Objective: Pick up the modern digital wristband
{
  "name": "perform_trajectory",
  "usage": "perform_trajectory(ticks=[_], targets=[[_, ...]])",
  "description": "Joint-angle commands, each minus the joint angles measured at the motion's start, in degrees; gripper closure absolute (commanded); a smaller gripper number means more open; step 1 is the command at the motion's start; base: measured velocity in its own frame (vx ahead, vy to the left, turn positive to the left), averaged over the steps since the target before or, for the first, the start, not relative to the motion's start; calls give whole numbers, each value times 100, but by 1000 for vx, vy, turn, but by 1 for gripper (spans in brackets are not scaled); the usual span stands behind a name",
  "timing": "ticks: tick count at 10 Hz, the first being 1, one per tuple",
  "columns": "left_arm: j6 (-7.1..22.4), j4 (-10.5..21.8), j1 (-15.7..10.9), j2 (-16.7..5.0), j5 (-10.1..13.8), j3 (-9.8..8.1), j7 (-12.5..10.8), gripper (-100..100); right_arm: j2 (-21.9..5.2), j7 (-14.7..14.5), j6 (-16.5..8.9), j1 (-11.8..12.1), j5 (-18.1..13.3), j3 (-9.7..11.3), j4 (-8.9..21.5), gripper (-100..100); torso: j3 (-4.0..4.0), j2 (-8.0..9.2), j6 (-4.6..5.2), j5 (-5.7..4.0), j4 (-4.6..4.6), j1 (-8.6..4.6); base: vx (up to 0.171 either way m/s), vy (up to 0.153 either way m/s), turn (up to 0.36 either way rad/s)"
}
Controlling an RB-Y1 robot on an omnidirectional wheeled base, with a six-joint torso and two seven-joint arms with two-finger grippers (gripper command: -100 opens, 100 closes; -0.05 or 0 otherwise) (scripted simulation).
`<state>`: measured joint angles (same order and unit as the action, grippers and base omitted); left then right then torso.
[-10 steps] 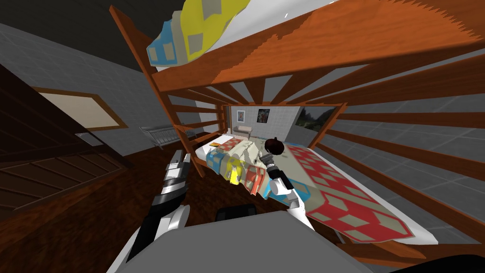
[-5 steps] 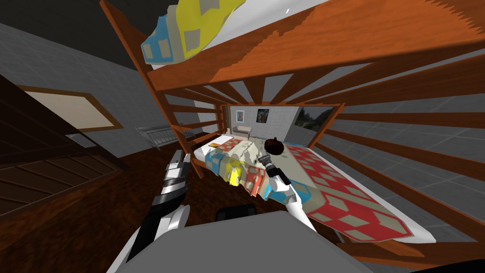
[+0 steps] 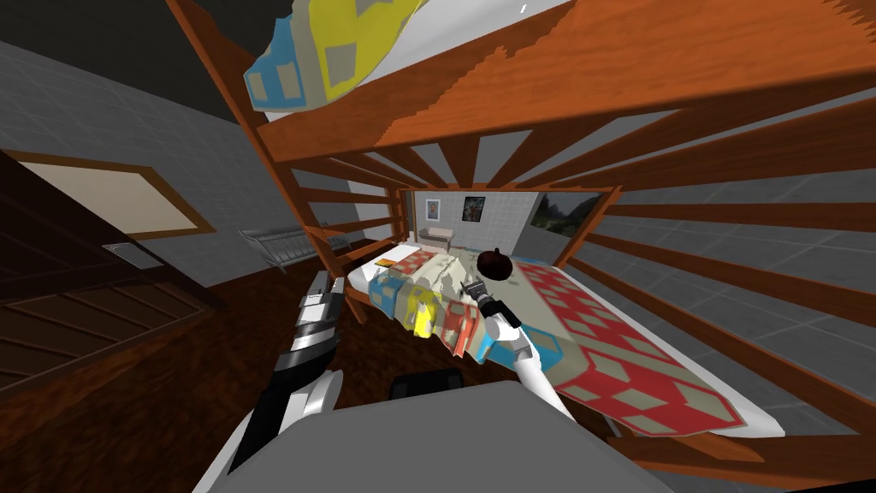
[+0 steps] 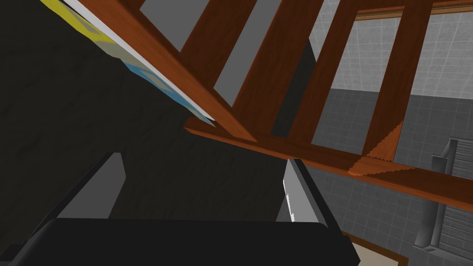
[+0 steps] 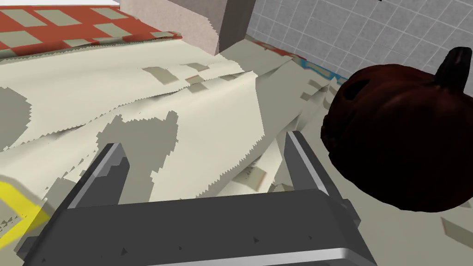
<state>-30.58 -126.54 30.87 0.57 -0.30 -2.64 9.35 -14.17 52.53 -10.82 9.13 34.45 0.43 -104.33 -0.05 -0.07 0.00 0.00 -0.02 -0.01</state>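
One wooden bunk bed (image 3: 547,111). One crumpled patchwork quilt (image 5: 184,106) on its lower bunk. One dark red pumpkin (image 5: 397,138) rests on the quilt, just beside the right gripper (image 5: 203,142), fingers spread empty. By the corner post, the left gripper (image 4: 204,159), fingers likewise spread. Where the wristband lies cannot be told.

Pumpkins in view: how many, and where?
1. The dark pumpkin sits on the crumpled blanket, close beside the open right gripper. The blanket's folds could hide others.
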Motion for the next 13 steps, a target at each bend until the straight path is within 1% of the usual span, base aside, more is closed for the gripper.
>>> perform_trajectory(ticks=[1,2,3,4,5,6,7,8,9,10,11,12,13], targets=[[0,0,0,0,0,0,0,0,-11,254,-177,-59,78,-15,66,-100,0,0,0,0,0,0,21,3,-15],[0,0,0,0,0,0,0,0,-54,437,-398,-189,253,-24,254,-100,0,0,0,0,0,1,24,4,-25],[0,0,0,0,0,0,0,0,-54,591,-452,-189,253,-24,254,-100,-1,-2,0,0,0,1,25,7,-15],[0,0,0,0,0,0,0,0,-95,757,-650,-319,425,-33,449,-100,-1,-2,0,1,-1,2,31,6,-36],[0,0,0,0,0,0,0,0,-95,929,-726,-319,425,-33,449,-100,-3,-4,0,1,-1,2,27,2,-20],[0,0,0,0,0,0,0,0,-136,1100,-970,-449,595,-42,648,-100,-2,-3,0,0,-1,1,27,0,-33],[0,0,0,0,0,0,0,0,-136,1263,-998,-449,595,-42,648,-100,-2,-3,0,0,-1,-1,19,1,-17],[0,0,0,0,0,0,0,0,-175,1428,-1229,-578,761,-52,851,-100,-1,-1,0,0,0,0,26,2,-32],[0,0,0,0,0,0,0,0,-175,1593,-1267,-578,761,-52,851,-100,-2,-3,0,0,-1,0,25,2,-15],[0,0,0,0,0,0,0,0,-212,1757,-1492,-705,924,-63,1055,-100,-1,-2,0,0,-1,0,28,-1,-36],[0,0,0,0,0,0,0,0,-212,1915,-1533,-705,924,-63,1055,-100,-2,-3,0,0,-1,-1,22,-1,-17],[0,0,0,0,0,0,0,0,-249,2093,-1782,-830,1083,-73,1257,-100,-1,-1,0,0,0,-1,25,0,-23],[0,0,0,0,0,0,0,0,-249,2229,-1793,-830,1083,-73,1257,-100,-1,-2,0,0,-1,-1,23,1,-20]])
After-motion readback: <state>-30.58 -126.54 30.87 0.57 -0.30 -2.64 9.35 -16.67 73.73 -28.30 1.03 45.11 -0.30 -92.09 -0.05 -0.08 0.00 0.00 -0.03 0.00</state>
